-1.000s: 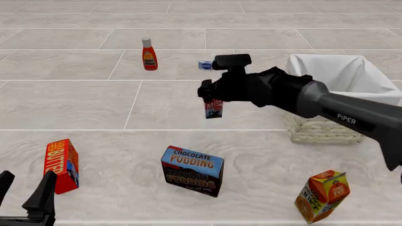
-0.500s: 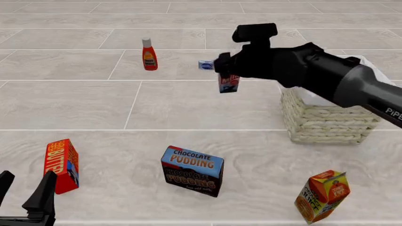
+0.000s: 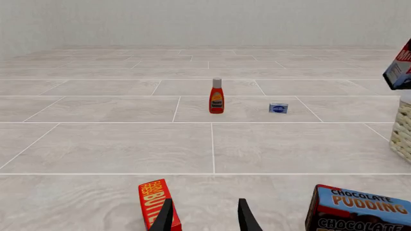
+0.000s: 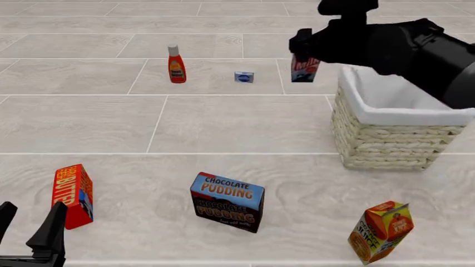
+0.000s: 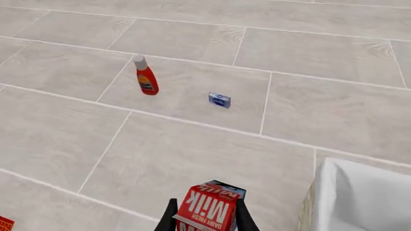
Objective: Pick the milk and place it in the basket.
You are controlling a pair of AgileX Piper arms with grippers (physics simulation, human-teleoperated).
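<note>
The milk carton (image 4: 304,69) is held in the air by the right gripper (image 4: 303,55), whose two fingers are pressed against its sides, as the right wrist view shows (image 5: 209,211). In the front view the carton hangs just beside the far left corner of the basket, above the floor and not over the opening.

The basket (image 4: 386,139), woven wicker with a white cloth liner over its rim, stands at the right side of the tiled floor. The chocolate pudding box (image 4: 227,201) stands near the middle at the front. The orange juice carton (image 4: 381,231) is tilted at the front right, well apart from the pudding box. The red butter box (image 4: 73,194) stands at the front left, just beside the left gripper (image 4: 30,231). This gripper is low at the front left corner with its fingers apart and holds nothing; the left wrist view shows the gap between the fingers. The ketchup bottle (image 4: 176,64) stands upright farther back on the left. A small blue and white packet (image 4: 244,77) lies between the bottle and the held carton.
</note>
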